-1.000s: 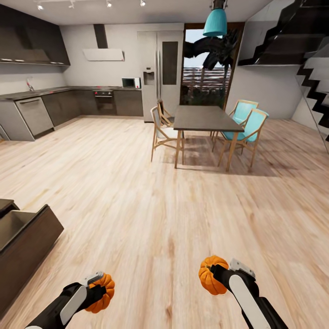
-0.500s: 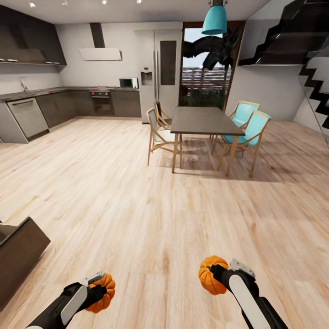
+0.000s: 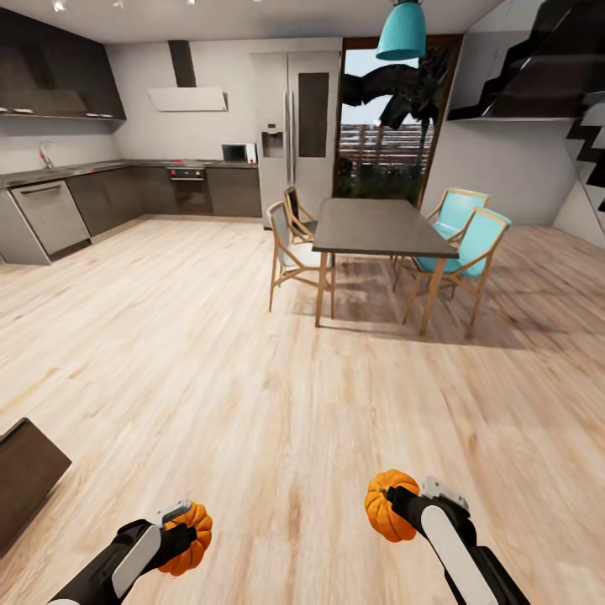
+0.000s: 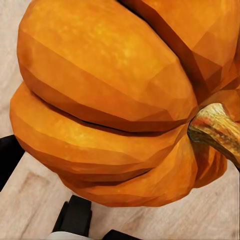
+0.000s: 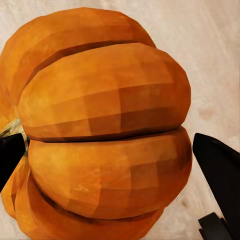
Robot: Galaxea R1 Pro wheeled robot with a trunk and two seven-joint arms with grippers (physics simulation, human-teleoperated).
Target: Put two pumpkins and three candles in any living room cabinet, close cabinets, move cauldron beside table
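Head view: two pumpkins carried over a wooden floor, kitchen and dining area ahead.

At the left edge sits a corner of the dark-brown cabinet. The left pincer grips one pumpkin low over the wooden floor; the left wrist view has its brownish stem off to one side. Farther right, the right pincer is clamped on the other pumpkin, black fingers on either flank. Beyond stands a dark table with teal chairs.
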